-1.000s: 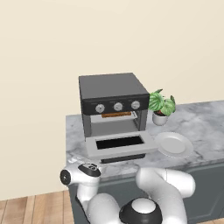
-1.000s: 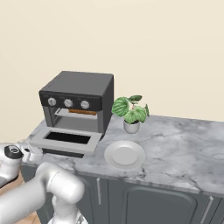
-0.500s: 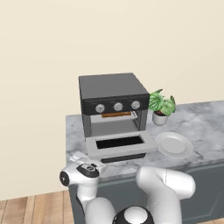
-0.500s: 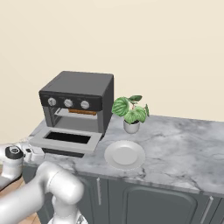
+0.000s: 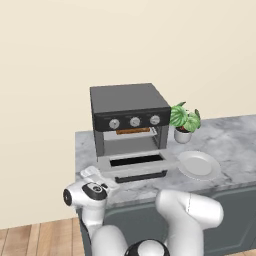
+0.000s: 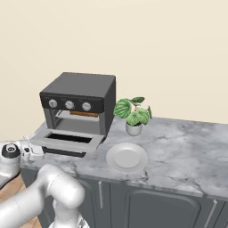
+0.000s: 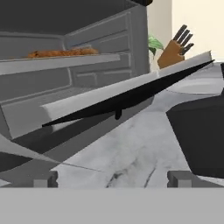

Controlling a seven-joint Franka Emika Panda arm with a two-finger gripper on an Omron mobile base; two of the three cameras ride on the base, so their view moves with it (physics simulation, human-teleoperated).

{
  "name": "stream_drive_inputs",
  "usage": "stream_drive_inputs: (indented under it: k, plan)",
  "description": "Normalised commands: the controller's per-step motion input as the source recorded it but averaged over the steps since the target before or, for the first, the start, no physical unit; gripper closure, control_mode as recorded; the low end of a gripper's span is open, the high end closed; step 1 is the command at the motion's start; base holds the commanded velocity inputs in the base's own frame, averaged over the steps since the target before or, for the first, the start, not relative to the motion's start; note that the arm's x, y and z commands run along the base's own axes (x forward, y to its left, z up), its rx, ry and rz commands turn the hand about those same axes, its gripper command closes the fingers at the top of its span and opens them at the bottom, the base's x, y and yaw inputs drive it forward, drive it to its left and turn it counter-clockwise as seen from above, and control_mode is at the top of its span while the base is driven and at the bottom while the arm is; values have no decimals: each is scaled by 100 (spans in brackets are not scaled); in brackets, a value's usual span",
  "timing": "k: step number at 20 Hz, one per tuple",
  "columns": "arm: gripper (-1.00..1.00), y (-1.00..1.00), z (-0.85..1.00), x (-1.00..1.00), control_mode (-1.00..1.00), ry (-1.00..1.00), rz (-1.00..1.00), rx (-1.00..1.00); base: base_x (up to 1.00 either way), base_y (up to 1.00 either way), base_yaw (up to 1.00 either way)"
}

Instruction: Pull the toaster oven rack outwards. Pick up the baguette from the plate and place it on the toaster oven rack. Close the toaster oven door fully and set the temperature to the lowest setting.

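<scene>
Hand [image 5: 94, 175] sits at the table's front left corner, just off the left end of the lowered oven door, with its fingers spread wide and nothing between them. From the camera on the hand, two finger tips [image 7: 43, 179] stand far apart at the bottom, and the marbled table top [image 7: 131, 153] lies between them.

Toaster oven door [image 5: 137, 163] is folded down toward the front edge of the table but tilted slightly up from flat, its dark window facing up and its dark bar handle [image 5: 141, 176] along the front. Seen from the hand, the door [image 7: 127, 94] slants across at a tilt, edge on.

Toaster oven [image 5: 129, 117] stands toward the back left of the table [image 6: 178, 147], its cavity open. Three silver knobs [image 5: 134, 121] line the black strip above the opening. The rack [image 7: 57, 63] sits inside the cavity, and the baguette [image 7: 61, 53] lies on it; the loaf also shows as an orange-brown strip just under the knobs [image 5: 132, 131].

Plate [image 6: 127, 157] rests bare near the front edge, just right of the door. A potted plant [image 6: 132, 115] stands behind the plate, beside the oven's right wall. A knife block [image 7: 174, 48] stands far back.
</scene>
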Motion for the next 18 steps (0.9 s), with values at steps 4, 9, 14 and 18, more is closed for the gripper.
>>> stream_drive_inputs:
  k: [4,9,14,18]
  plan:
    - [-100,-70,94,57,-100,0,8,6,0,0,0]
    - [-100,-76,100,51,-100,0,14,13,0,0,0]
    - [-100,-70,93,64,-100,0,15,11,0,0,0]
    - [-100,-65,100,61,-100,0,14,11,0,0,0]
